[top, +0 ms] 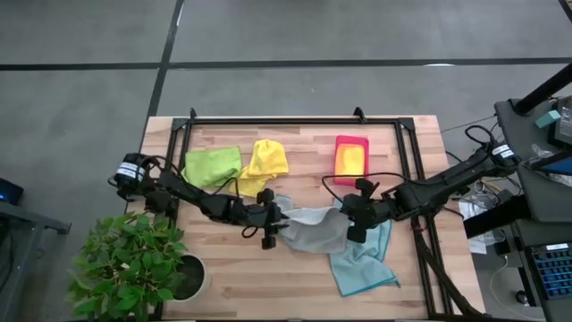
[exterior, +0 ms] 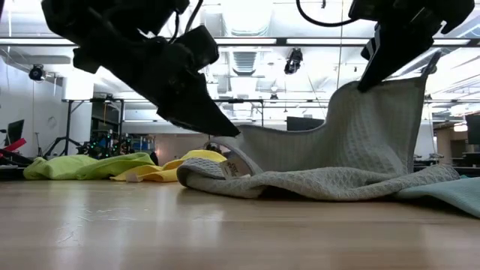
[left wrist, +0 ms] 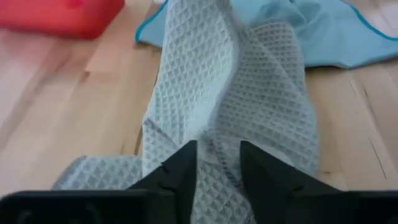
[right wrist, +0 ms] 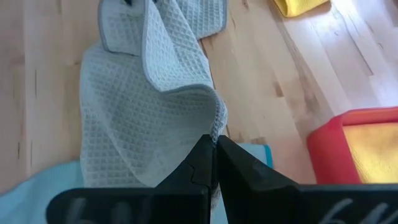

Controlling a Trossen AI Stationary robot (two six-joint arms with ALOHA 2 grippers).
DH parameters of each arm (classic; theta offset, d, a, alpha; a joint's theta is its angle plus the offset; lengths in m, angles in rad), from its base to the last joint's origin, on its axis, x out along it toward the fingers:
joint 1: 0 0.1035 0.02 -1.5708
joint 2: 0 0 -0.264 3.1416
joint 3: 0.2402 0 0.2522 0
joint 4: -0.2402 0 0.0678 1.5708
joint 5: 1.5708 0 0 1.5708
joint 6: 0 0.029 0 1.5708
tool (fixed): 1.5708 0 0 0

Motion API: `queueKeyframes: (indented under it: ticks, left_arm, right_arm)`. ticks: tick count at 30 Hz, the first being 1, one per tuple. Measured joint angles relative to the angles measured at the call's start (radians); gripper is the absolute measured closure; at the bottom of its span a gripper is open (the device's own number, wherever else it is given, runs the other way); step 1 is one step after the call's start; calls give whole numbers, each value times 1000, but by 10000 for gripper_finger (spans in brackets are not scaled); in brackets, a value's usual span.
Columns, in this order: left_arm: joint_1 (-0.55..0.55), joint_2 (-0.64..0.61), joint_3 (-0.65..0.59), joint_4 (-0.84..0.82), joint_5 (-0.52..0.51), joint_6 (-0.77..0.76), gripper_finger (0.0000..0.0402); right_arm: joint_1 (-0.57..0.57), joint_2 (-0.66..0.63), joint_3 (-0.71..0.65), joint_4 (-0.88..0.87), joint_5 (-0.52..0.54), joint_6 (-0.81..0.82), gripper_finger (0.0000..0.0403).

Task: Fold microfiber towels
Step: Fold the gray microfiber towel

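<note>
A grey waffle-weave towel lies at the table's middle, between my two grippers. My left gripper is open at its left end, low over the table. My right gripper is shut on its right end and holds that end raised. The towel's middle rests on the table. A light blue towel lies flat under and near the grey one. A lime green towel and a yellow towel lie crumpled at the far left. My left gripper has its two fingers open at a bunched fold of the grey towel's left end, coming slanting down from the table's left. That end sits just above the table. My right gripper pinches the hemmed edge at the towel's right end between its fingertips, from above. The cloth hangs from there and slopes down to the table.
A pink-red tray with a yellow cloth in it stands at the far middle. A black frame runs along the table's far and side edges. A potted plant stands at the near left corner.
</note>
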Motion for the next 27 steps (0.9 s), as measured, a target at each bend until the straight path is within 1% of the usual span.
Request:
queueKeyframes:
  ticks: [3,5,9,12,15,17,21,22,24,27]
  left_arm:
    - [-1,12,0,-1,4,-43,257]
    - [-2,24,0,3,36,-45,247]
    - [-4,52,0,35,76,-103,246]
    - [-5,68,0,32,100,-142,253]
    - [-9,71,-1,31,115,-146,272]
    - [-11,70,-1,37,116,-141,298]
    - [-9,46,-1,50,111,-115,381]
    - [-10,38,-1,51,109,-113,390]
    - [-22,19,-1,47,107,-99,396]
    - [-43,-39,-1,46,120,-32,400]
  right_arm:
    - [0,0,0,0,0,0,394]
    - [0,0,0,-1,0,0,394]
    - [0,0,0,0,0,-3,394]
    - [0,0,0,2,1,-3,394]
    - [0,0,-1,3,1,-5,394]
    - [0,0,-1,6,2,-6,394]
    - [1,0,-1,20,27,-7,394]
    - [1,0,-1,24,27,-7,394]
    - [2,0,-1,30,26,-5,394]
    - [6,0,-1,56,21,-19,394]
